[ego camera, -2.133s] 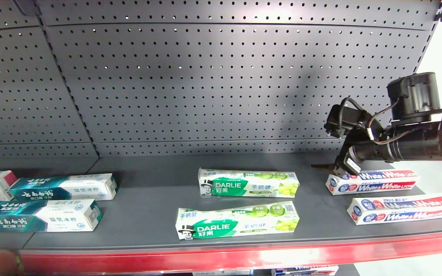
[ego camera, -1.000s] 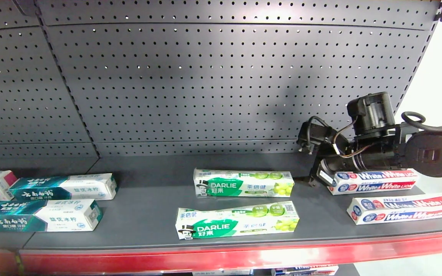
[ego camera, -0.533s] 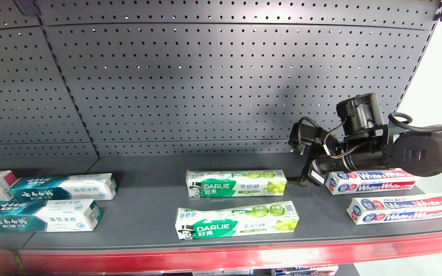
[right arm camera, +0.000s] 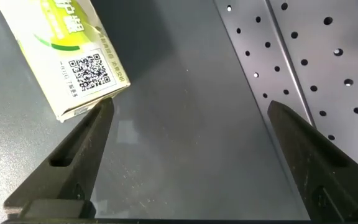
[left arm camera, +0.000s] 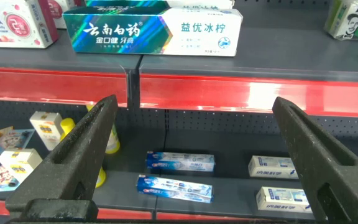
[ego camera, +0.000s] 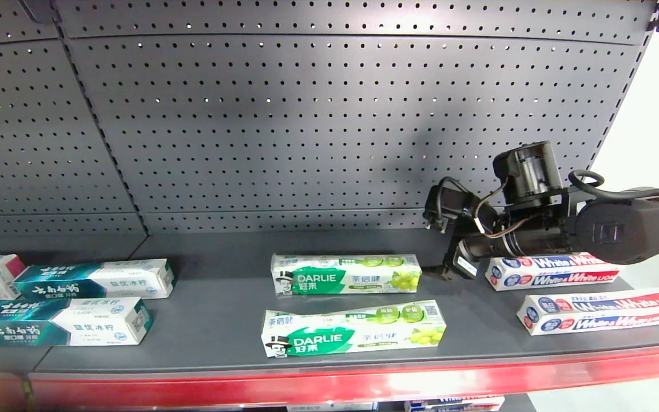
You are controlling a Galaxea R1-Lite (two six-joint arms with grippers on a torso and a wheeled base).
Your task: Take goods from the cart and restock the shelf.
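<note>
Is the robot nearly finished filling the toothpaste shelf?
Partly. Done: pairs of teal toothpaste boxes, green boxes and white boxes lie on the shelf. In hand: nothing; the open right claw sits at the end of the back green box, probably straightening it. The left claw is open and empty. Left: cannot tell how much stock remains.

The green toothpaste box (right arm camera: 58,53) (right wrist view) is cut off by the edge.
</note>
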